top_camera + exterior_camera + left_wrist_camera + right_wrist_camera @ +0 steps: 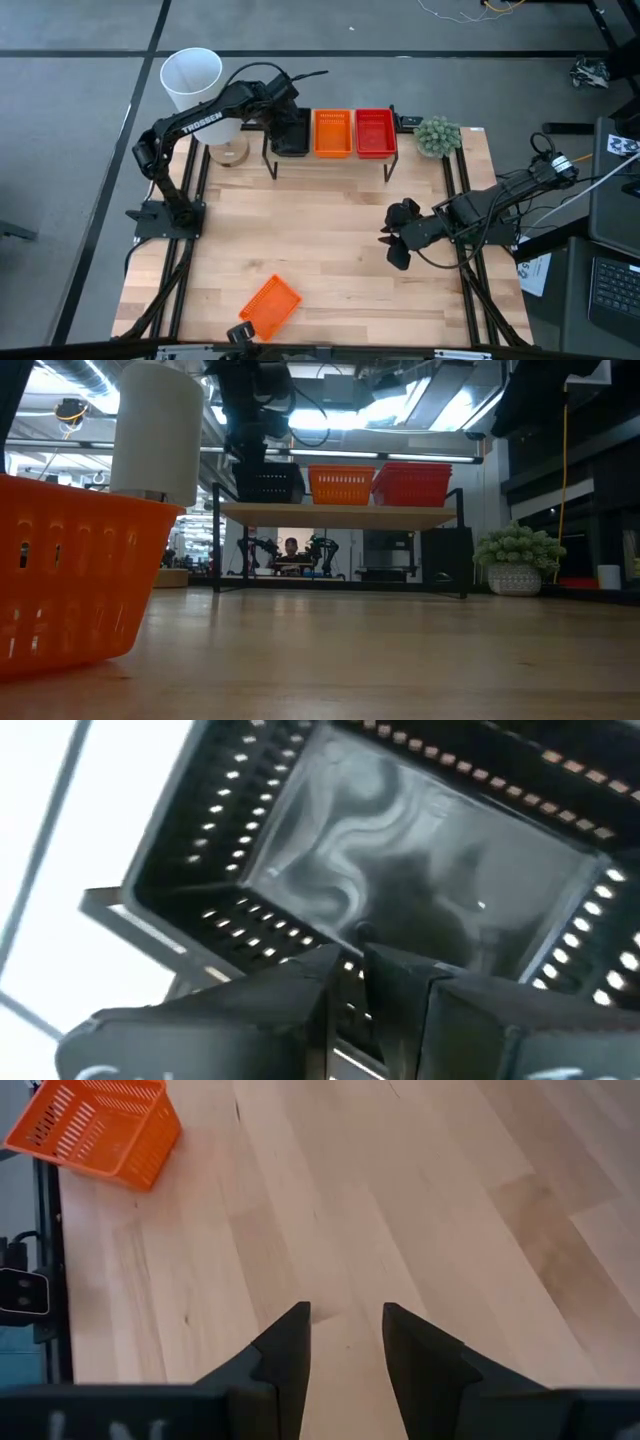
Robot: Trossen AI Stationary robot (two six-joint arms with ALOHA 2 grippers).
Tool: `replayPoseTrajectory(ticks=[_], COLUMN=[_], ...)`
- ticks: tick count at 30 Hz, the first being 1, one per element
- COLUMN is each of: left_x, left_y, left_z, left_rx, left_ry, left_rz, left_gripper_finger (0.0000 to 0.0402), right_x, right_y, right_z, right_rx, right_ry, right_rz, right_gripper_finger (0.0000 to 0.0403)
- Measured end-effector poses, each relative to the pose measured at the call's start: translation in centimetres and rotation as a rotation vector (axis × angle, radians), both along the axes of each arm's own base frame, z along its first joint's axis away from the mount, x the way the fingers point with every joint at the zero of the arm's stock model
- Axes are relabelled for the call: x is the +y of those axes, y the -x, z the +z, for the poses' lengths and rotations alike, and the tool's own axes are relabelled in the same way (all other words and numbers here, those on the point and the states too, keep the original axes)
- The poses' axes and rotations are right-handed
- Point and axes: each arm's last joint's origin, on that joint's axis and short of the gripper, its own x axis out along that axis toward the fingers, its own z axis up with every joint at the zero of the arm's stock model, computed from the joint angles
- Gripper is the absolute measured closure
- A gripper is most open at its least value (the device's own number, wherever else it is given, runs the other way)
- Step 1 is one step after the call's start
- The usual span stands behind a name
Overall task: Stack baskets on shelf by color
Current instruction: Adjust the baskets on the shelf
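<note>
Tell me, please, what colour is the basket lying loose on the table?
Orange basket, clearest in the high view.

Bright overhead lights, blurred left wrist view

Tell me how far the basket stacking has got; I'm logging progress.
Done: black, orange and red baskets sit on the shelf. In hand: the left claw grips the black basket's rim. Left: one orange basket on the table; the right claw hangs open, empty.
</note>
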Motion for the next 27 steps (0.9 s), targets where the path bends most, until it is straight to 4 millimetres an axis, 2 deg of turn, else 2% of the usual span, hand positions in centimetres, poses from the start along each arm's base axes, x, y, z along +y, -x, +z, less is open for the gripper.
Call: replayPoseTrajectory(ticks=[6,16,27], left_x=[0.2,-0.1,1.1], left_y=[0.1,-0.7,0.2], left_z=[0.0,0.4,0.4], left_rx=[0.044,-0.012,0.026], left_ry=[-0.059,-0.093,-0.137], left_rz=[0.012,-0.017,0.047], left_gripper_finger=[0.0360,0.0360,0.0360], right_x=[0.0,0.0,0.0], right_y=[0.0,0.0,0.0], right_z=[0.0,0.0,0.0], right_rx=[0.000,-0.002,-0.002], right_ry=[0.007,0.021,0.020], right_rz=[0.004,0.023,0.022], right_gripper_finger=[0.0277,0.0277,0.0277])
